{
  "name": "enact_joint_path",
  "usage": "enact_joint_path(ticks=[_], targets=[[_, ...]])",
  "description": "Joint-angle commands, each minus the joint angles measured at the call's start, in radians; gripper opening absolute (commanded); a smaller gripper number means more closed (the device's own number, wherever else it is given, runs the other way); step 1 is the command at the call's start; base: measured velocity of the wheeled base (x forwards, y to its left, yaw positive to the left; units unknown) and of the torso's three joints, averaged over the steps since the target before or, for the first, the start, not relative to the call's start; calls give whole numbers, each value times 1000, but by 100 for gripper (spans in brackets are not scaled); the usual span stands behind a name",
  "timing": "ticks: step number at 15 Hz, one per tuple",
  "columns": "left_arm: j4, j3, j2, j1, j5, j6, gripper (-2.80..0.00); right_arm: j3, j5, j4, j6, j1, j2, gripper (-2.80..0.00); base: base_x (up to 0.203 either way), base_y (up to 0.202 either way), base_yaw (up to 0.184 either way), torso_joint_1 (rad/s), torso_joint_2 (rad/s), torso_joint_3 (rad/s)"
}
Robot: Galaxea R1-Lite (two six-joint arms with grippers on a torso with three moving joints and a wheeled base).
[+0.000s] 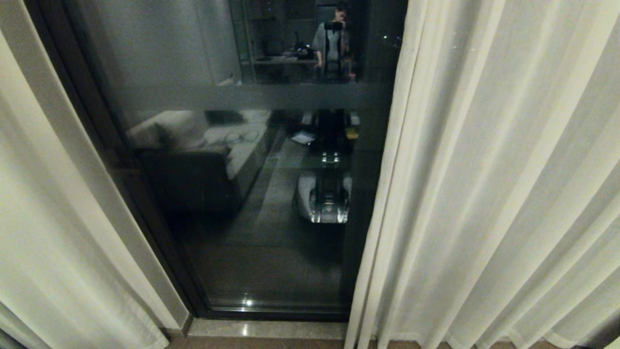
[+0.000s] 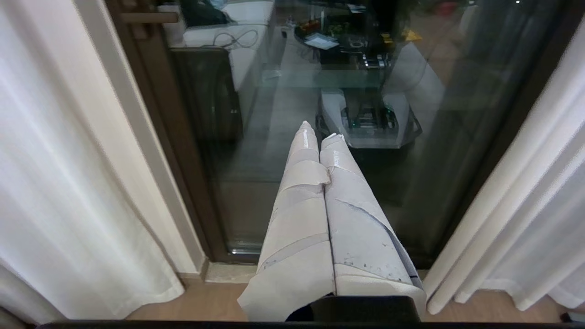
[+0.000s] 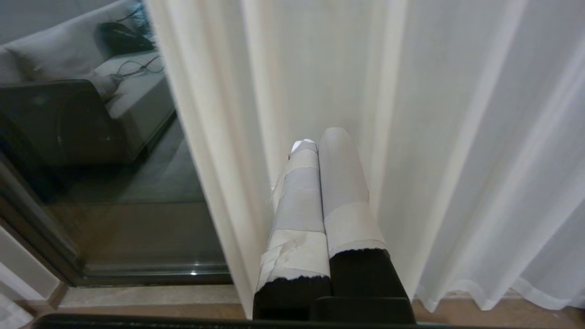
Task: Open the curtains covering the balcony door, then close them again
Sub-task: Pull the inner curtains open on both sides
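1. The curtains [image 1: 494, 194] hang parted, one panel at each side, baring the dark glass of the door [image 1: 252, 203] between them.
2. Left gripper [image 2: 317, 132] faces the glass, fingers pressed together, empty.
3. Right gripper [image 3: 320, 139] faces the right panel, fingers together, empty.

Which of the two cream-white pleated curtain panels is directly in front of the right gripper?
The right-hand cream-white pleated curtain panel; the shut right gripper points at its folds.
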Motion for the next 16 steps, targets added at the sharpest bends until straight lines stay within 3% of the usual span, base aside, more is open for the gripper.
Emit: enact_joint_path(ticks=[1, 8, 16], targets=[[0, 1, -1, 0, 0, 0, -280, 0, 0, -1, 1, 1, 1, -280, 0, -185, 2, 2, 2, 7], [0, 0, -1, 0, 2, 0, -280, 0, 0, -1, 1, 1, 1, -280, 0, -171, 3, 2, 3, 2], [0, -1, -1, 0, 3, 0, -280, 0, 0, -1, 0, -1, 1, -280, 0, 0, 0, 0, 0, 0]])
